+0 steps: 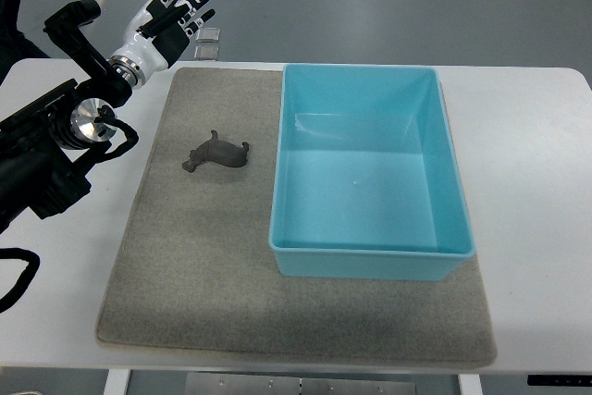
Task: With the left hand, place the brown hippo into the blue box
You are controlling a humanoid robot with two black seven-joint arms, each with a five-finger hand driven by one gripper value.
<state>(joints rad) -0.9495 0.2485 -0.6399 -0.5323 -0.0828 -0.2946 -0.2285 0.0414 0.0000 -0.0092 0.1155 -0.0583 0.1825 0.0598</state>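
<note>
- Grey felt mat (185, 302), flat on white table (527, 182)
- Blue box (370, 171), open-topped, on mat's right part, nothing inside
- Brown hippo (215, 153), on mat, left of box, well apart from it
- Left hand (171, 14), far left, beyond mat's corner, fingers spread, holding nothing, well apart from hippo
</note>
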